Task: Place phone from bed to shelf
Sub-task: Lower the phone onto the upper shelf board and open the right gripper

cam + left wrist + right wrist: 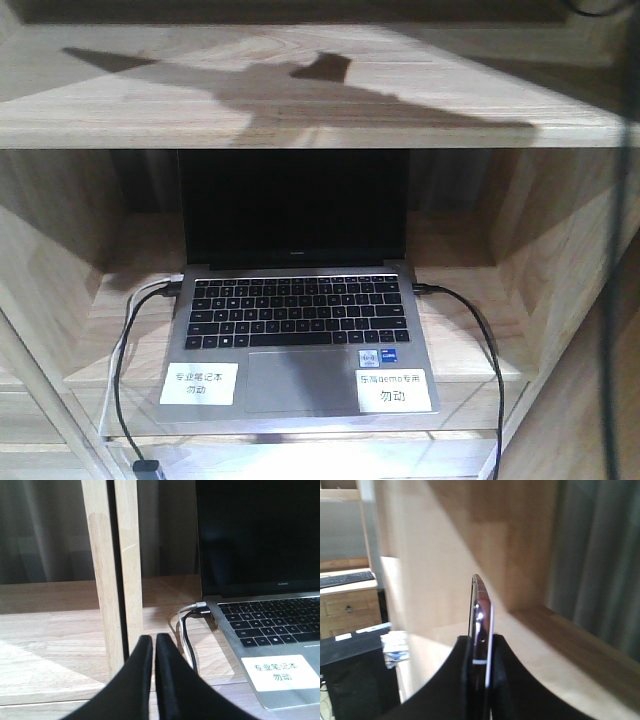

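I see the light-wood shelf [300, 110] filling my front view, with an open silver laptop [300, 340] sitting in its middle compartment, cables plugged into both sides. My left hand [154, 652] hangs just beside the laptop's left corner, fingers pressed together on nothing. My right hand [481, 655] pinches the phone [481, 615] edge-on and upright, above a pale shelf board.

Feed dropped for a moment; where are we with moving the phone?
Pickup looks done: the right end effector grips the phone edge-on, raised beside the shelf. The left end effector is shut and empty near the laptop. Setting it down and releasing remain.
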`<state>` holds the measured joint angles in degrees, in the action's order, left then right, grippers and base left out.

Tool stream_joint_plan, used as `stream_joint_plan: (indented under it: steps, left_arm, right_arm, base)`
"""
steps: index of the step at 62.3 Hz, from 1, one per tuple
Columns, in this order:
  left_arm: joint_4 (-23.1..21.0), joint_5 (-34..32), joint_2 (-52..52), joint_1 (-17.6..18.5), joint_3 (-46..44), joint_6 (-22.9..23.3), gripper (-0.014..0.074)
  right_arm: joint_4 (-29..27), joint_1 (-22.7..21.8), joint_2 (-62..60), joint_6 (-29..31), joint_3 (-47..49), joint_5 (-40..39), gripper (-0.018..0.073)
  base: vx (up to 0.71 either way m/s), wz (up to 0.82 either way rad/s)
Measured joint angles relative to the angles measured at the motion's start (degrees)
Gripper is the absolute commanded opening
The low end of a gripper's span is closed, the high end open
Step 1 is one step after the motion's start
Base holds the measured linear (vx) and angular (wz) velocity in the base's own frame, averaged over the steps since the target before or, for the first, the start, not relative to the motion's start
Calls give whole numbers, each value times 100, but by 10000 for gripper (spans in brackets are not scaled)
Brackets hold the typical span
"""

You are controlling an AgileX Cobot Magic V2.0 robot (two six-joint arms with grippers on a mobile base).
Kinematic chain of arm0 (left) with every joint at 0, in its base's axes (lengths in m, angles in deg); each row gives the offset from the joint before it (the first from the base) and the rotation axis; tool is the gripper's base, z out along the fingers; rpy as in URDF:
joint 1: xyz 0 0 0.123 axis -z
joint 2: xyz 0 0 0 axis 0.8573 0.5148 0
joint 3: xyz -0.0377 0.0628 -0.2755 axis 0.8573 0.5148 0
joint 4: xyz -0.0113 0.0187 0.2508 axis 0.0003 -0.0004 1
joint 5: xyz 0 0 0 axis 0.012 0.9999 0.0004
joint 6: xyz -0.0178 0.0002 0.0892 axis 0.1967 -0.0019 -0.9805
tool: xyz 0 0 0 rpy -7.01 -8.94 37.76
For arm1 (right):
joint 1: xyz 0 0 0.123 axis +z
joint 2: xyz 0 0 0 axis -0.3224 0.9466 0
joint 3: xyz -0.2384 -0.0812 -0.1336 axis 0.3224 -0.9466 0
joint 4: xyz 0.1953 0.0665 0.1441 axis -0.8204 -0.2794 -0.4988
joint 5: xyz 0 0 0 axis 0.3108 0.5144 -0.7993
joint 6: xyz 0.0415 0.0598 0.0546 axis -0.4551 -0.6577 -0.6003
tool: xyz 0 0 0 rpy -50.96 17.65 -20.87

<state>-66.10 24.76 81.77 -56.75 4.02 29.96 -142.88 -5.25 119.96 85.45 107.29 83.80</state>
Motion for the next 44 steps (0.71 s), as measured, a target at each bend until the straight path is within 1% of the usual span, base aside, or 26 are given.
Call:
stream_joint_plan:
  steps: [4,11,20,27,34,44]
  left_arm:
    - [0,0,0,0,0,0,1]
    - [0,0,0,0,0,0,1]
    - [0,0,0,0,0,0,1]
    - [0,0,0,0,0,0,1]
    - [0,0,0,0,0,0,1]
    - [0,0,0,0,0,0,1]
  right_arm:
    - [0,8,242,-18,250,0,-1]
    - [0,162,643,-34,730,-64,-1]
    - [0,551,1156,-119,1331,-152,-1]
    - [0,772,1525,-164,1651,-303,-1]
    - [0,914,1851,-190,1797,-610,-1]
    - [105,994,2204,-209,1824,-847,-1]
  base:
    - [0,0]
    - [0,0]
    - [0,0]
    - [0,0]
    - [0,0]
    - [0,0]
